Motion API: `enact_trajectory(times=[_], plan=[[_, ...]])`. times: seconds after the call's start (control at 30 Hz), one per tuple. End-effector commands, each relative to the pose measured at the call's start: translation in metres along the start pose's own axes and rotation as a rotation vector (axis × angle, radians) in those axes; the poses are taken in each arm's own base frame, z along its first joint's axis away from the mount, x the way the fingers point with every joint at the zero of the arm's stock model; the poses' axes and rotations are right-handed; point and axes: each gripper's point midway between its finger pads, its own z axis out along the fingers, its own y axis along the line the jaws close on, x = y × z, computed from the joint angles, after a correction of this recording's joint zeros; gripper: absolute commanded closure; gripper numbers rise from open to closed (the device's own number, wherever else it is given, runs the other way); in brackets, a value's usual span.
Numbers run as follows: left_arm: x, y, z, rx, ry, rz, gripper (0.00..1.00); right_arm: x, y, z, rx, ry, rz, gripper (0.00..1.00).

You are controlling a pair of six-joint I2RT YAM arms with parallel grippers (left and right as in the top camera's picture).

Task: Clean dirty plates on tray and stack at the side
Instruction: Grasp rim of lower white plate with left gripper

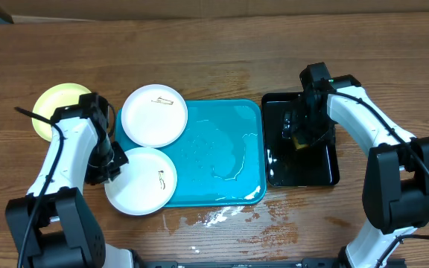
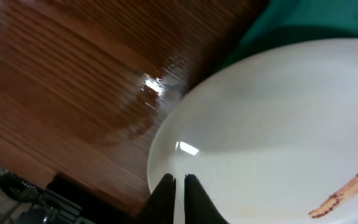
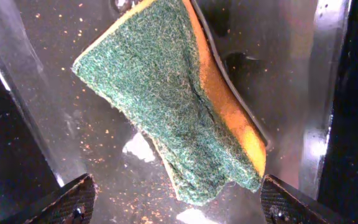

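We count three plates, two white and one yellow-green, one turquoise tray (image 1: 229,119), one black tray (image 1: 326,175) and one sponge (image 3: 160,93).

The turquoise tray lies with its long axis from 9 to 3 o'clock on the table (image 1: 222,59). The upper white plate (image 1: 153,117) sits over its corner at 10 o'clock and hangs out past the rim. The lower white plate (image 1: 141,190) sits over the corner at 8 o'clock, mostly on the tray. The two white plates are just beside each other. The yellow-green plate (image 1: 54,100) is on the table at 9 o'clock of the upper plate, apart from the tray and partly under the left arm.

The left tool (image 2: 179,186) is closed to a thin slit over the 9 o'clock rim of the lower white plate, holding nothing. A red-brown smudge (image 2: 340,196) lies on this plate.

The right tool (image 3: 179,202) hangs open over the black tray, which is just beside the turquoise tray at 3 o'clock. The sponge lies between the wide fingers and touches neither. In the wrist view its long axis runs from 11 to 5 o'clock.

The tray's middle and 3 o'clock half carry only a film of water (image 1: 229,167).
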Motion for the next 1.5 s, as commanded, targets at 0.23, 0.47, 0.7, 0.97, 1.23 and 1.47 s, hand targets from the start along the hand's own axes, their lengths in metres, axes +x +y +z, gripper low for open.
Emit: enact_trajectory(times=[0.23,0.47,0.7,0.97,1.23,1.47], plan=[[0.005,0.023,0.012,-0.047,0.042,-0.045,0.11,-0.008,0.001,-0.015,-0.008,-0.05,0.0,0.13],[0.015,0.02,0.033,-0.04,0.064,-0.031,0.15,-0.008,0.001,-0.015,-0.008,-0.05,0.0,0.12],[0.029,-0.017,0.032,0.174,0.139,0.04,0.21,-0.007,0.001,-0.015,-0.007,-0.047,0.001,0.11],[0.022,-0.019,0.037,0.18,0.104,0.063,0.26,-0.006,0.0,-0.014,-0.005,-0.042,0.001,0.11],[0.038,-0.038,0.032,0.246,0.15,0.117,0.26,-0.005,0.0,-0.014,-0.004,-0.037,0.001,0.11],[0.044,-0.07,0.027,0.273,0.104,0.242,0.23,-0.002,-0.001,-0.014,0.001,-0.024,0.002,0.1]])
